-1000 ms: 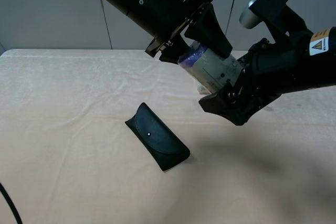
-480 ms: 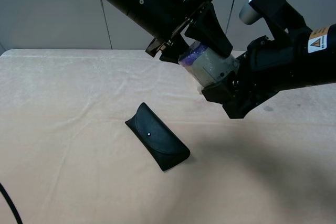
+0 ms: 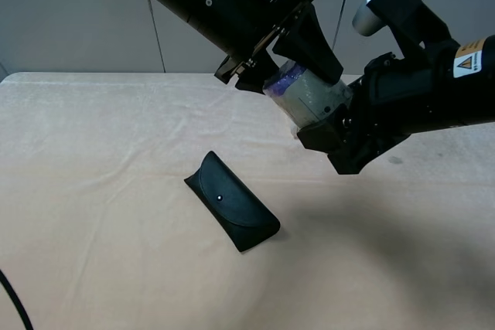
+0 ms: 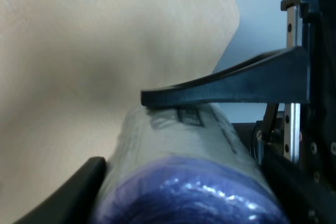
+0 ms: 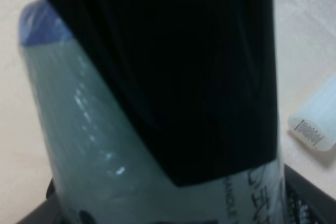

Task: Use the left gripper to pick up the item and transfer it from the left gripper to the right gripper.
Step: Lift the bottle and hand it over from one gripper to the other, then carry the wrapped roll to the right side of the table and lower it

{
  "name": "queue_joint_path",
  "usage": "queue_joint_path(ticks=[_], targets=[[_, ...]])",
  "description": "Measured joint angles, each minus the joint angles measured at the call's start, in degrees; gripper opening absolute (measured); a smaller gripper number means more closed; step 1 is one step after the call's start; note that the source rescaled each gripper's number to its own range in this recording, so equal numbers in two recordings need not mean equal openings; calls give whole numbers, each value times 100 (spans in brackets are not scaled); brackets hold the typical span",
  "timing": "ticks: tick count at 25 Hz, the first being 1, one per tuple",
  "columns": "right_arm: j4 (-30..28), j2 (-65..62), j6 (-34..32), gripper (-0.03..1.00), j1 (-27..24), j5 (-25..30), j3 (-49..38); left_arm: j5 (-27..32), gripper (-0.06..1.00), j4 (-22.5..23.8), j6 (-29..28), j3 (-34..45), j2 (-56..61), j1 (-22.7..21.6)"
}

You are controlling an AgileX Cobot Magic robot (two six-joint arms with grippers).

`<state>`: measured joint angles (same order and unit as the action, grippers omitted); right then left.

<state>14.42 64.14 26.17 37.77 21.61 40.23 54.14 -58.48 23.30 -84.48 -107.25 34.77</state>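
Nearest you, a thin black cable (image 3: 11, 299) curls over the lower left corner of the tablecloth (image 3: 93, 214). Further in, a black glasses case (image 3: 232, 201) lies flat and slantwise on the cloth, near the middle. It sits below and in front of the two arms and touches neither.

Above the cloth, behind the case, the roll (image 3: 313, 98) hangs in the air between the two claws, tilted, with its purple end (image 3: 285, 79) turned toward the left arm. Your left claw (image 3: 285, 75) is clamped on that end. In the left wrist view one finger (image 4: 226, 85) lies flat along the roll's printed side and the other (image 4: 68, 192) shows as a dark edge beside it at the lower left.

Your right claw (image 3: 344, 117) comes in from the other side, and its black fingers are closed against the roll's far end, so both claws grip it at once. In the right wrist view the roll fills most of the picture, and a broad black finger (image 5: 184, 66) crosses in front of it and hides much of its side. Beside the roll, a pale see-through tube (image 5: 315, 119) lies on the cloth. In the high view the right arm covers that spot.

A yellow-white warning sticker (image 3: 469, 62) shows on the right arm. Behind everything stands a plain grey wall (image 3: 77, 28).
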Motion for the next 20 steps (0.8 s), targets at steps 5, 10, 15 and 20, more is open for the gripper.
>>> queue_joint_path(ticks=[5, 10, 15, 20], targets=[[14, 19, -41, 2, 0, 62, 0, 6, 75, -8, 0, 0, 0, 0], [20, 18, -44, 2, 0, 69, 0, 5, 98, -8, 0, 0, 0, 0], [20, 18, -44, 2, 0, 69, 0, 100, 100, 187, -6, -106, 128, -59], [20, 18, -44, 2, 0, 69, 0, 490, 100, 633, -214, -170, 557, -414]])
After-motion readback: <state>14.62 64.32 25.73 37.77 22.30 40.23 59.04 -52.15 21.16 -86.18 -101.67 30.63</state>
